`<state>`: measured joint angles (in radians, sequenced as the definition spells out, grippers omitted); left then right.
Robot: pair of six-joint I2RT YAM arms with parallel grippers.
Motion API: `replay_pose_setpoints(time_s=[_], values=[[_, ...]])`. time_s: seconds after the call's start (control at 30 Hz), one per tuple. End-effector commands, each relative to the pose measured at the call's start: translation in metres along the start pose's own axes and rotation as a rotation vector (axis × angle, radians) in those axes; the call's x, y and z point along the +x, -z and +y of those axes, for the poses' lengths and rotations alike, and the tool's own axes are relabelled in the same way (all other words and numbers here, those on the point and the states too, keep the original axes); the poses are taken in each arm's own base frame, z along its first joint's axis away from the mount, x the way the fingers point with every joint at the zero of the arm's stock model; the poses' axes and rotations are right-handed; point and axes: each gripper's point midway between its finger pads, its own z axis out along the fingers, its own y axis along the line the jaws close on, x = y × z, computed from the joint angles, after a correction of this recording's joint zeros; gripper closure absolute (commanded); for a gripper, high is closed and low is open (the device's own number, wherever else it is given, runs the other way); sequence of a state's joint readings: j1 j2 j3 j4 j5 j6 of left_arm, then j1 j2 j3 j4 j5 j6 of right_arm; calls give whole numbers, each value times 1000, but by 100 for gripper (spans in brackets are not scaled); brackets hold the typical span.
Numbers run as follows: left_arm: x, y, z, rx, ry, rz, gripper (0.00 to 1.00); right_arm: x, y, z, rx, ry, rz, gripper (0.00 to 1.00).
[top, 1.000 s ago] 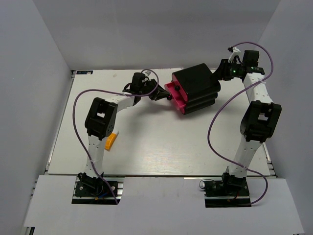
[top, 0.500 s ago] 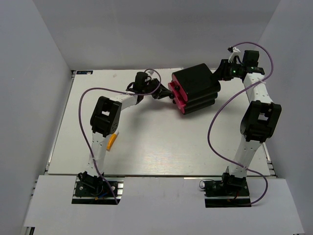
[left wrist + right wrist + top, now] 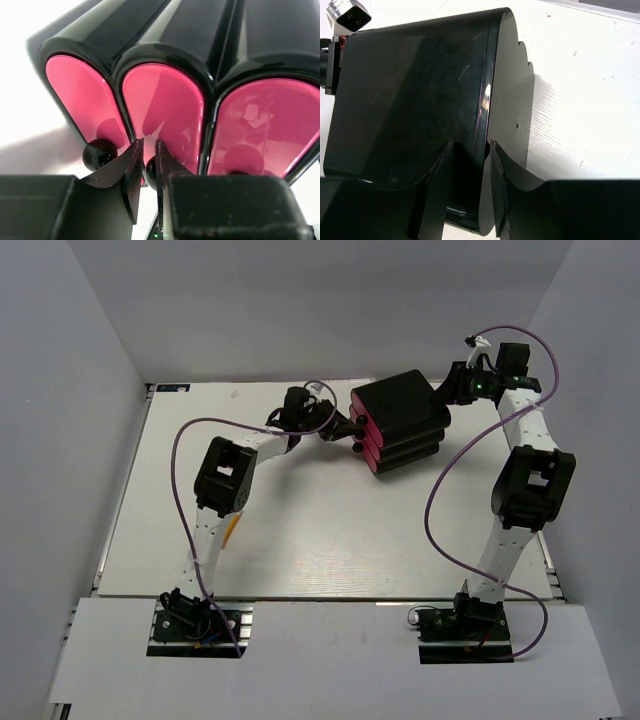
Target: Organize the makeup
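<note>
White table [image 3: 330, 535], grey walls [image 3: 300, 300], black box [image 3: 400, 405] atop.

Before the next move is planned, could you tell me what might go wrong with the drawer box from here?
The left gripper presses on the small round knob of the middle drawer and may slip off it. The right gripper straddles only the rear edge of the black box, which might swivel. The orange tube lying under the left arm could get swept.

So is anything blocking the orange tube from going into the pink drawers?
Yes: all three pink drawers of the black box are shut; the left gripper presses on the middle knob. The orange tube lies apart on the table, partly under the left arm.
</note>
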<state>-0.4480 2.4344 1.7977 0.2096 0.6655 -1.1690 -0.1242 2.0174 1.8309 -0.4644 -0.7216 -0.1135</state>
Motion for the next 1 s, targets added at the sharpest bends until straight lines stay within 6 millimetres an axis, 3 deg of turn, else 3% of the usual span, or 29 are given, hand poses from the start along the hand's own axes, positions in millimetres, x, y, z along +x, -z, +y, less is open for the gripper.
replay_pose_setpoints(time_s=[0.0, 0.3, 0.43, 0.6, 0.73, 0.97], values=[[12, -4, -33, 80, -46, 48, 74, 26, -11, 33, -117, -52, 89, 61], [12, -4, -30, 70, -41, 44, 74, 24, -11, 29, -95, -59, 85, 58], [11, 2, -29, 52, -39, 10, 62, 22, -9, 20, -62, -53, 81, 54], [-7, 22, -30, 38, -43, -62, 51, 22, -7, 17, -54, -59, 80, 53], [-12, 30, -26, 22, -37, -99, 49, 23, -8, 17, -54, -61, 82, 52], [2, 26, -9, -16, -14, -66, 53, 26, -8, 16, -52, -66, 89, 52]])
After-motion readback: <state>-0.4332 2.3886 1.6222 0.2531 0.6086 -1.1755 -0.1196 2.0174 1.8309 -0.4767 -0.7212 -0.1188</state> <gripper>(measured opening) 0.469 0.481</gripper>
